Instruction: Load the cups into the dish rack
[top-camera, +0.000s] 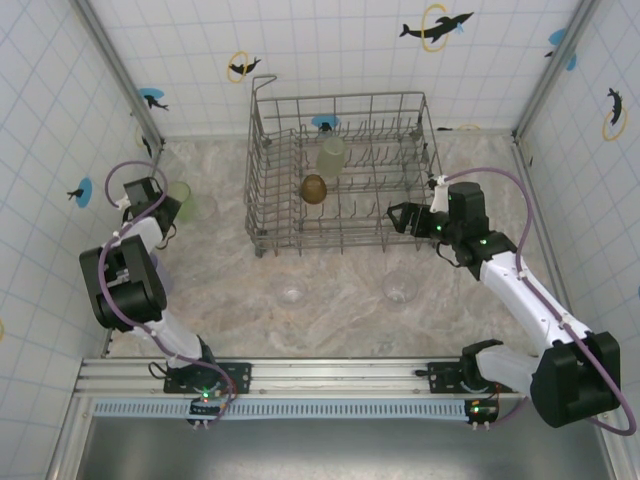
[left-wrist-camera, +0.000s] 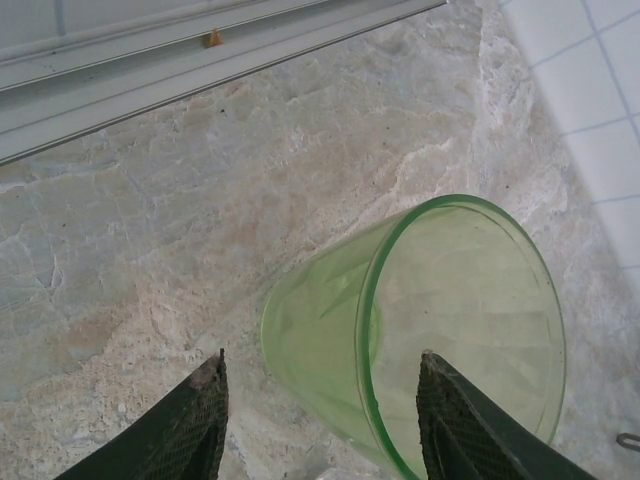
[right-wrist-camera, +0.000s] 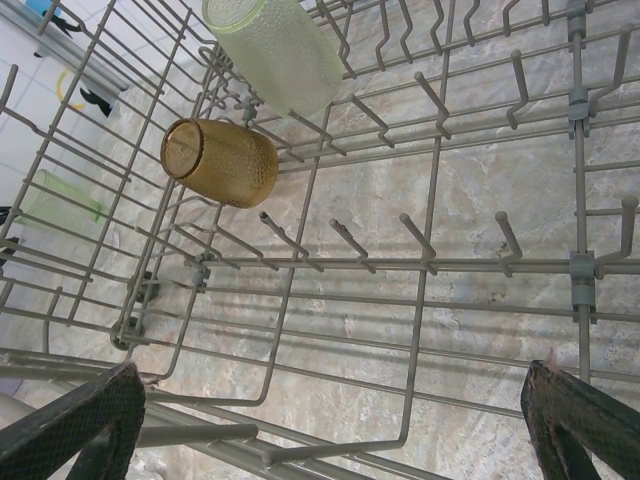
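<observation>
Now, L pincer (left-wrist-camera: 322, 357) straddles the green cup (left-wrist-camera: 450, 310) at far-left of the tabletop (top-camera: 340, 320), jaws apart, not clamped yet; we reckon it's lined up for a wall grab. R pincer (right-wrist-camera: 332, 372) gapes empty over near-right of the dish rack (top-camera: 262, 190), amber cup (right-wrist-camera: 220, 160) on tines inside.

Bright, even light falls from above. In the top view the dish rack (top-camera: 262, 180) throws only a soft, pale shadow on the worktop (top-camera: 340, 300), and the tiled walls (top-camera: 50, 120) lean outward with wide-angle distortion. Seen from the left wrist, the green cup (left-wrist-camera: 470, 320) is crisp and glows translucent. The jaws of the right gripper (right-wrist-camera: 330, 370) look dark and slightly blurred, while the rack wires cast faint shadows.
</observation>
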